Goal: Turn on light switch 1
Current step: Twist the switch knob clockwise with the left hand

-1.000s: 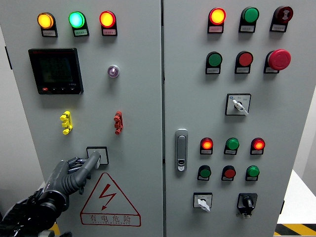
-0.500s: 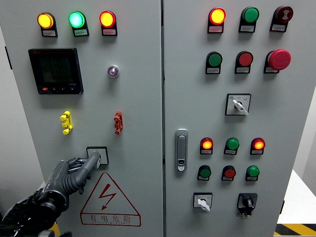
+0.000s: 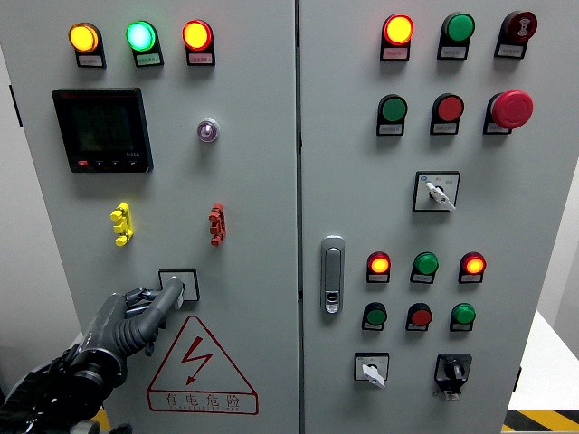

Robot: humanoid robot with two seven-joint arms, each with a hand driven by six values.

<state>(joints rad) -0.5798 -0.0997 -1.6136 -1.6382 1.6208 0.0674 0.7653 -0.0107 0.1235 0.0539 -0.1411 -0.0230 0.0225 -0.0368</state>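
Head view: grey electrical cabinet, two doors, vertical seam down the middle. Left hand [image 3: 136,318] comes up from the lower left on a dark arm, index finger [image 3: 166,297] stretched out, tip touching the small square light switch [image 3: 179,283] low on the left door [image 3: 253,181]. Other fingers curled back under the palm, holding nothing. Whether the tip presses the switch or just rests on it, can't tell. Right hand not seen.

The switch sits just above the red-outlined lightning warning triangle [image 3: 201,366], below and between the yellow toggle [image 3: 121,224] and the red toggle [image 3: 216,224]. Higher on the same door: dark digital meter [image 3: 101,129], small round unlit lamp [image 3: 208,131], and a top row of three lit lamps, amber [image 3: 83,38], green [image 3: 140,36], red-orange [image 3: 196,35].

Right door [image 3: 534,199]: chrome door handle [image 3: 333,274] near the seam. Top row has a lit red lamp [image 3: 397,30], a green button [image 3: 459,28] and a dark red buzzer [image 3: 519,26]. Next row down includes a red mushroom emergency stop [image 3: 511,108]. White-lever selector switch [image 3: 436,191] mid door. Lower down, two rows of three small red and green lamps and buttons; in the upper row the two red ones glow. Bottom: another white-lever selector [image 3: 371,368] and a black knob selector [image 3: 452,371] beside it.
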